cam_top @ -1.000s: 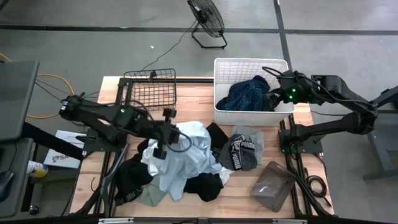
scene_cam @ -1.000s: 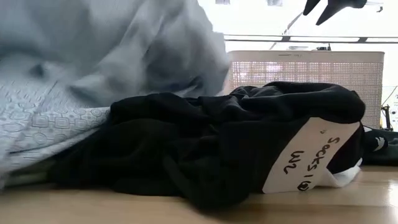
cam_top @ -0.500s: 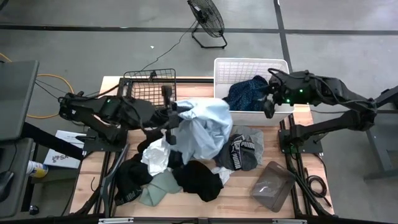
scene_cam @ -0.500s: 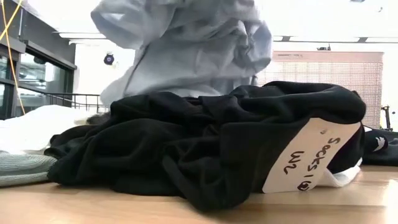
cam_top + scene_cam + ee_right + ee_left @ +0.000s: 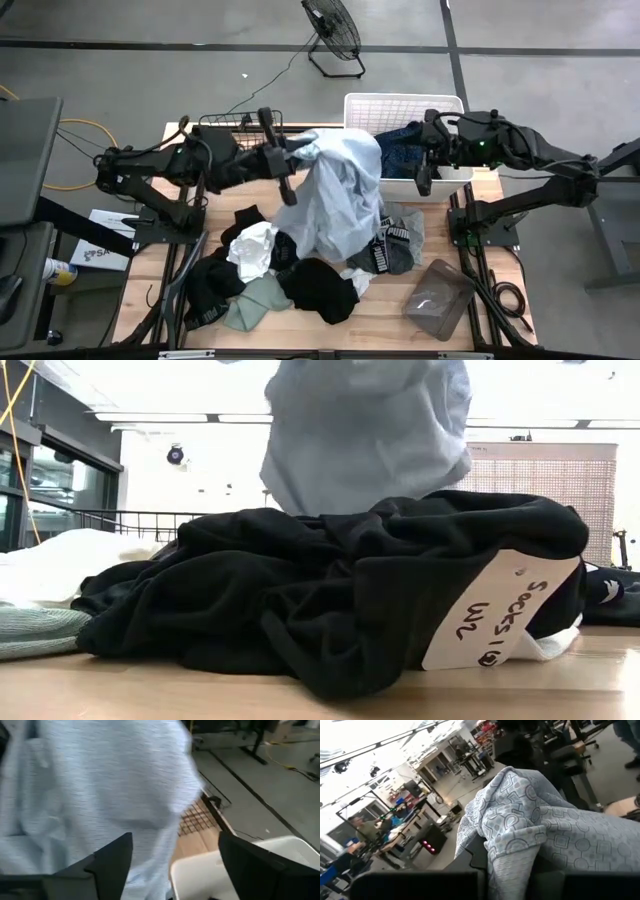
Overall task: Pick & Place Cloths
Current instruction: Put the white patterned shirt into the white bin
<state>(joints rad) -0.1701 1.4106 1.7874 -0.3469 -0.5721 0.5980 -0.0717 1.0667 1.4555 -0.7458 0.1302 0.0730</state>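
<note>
My left pincer (image 5: 292, 160) is clamped on the pale blue shirt (image 5: 335, 195), lifted above the pile; my right pincer (image 5: 424, 165) gapes empty beside the white basket (image 5: 360, 104).

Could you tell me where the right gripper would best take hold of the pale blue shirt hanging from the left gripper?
Probably the upper edge of the pale blue shirt nearest the white basket, approached level from the right. The left gripper is shut on the shirt's top, so the fabric hangs as a drape with that side facing the open right gripper. The lower hem trails into the pile.
</note>
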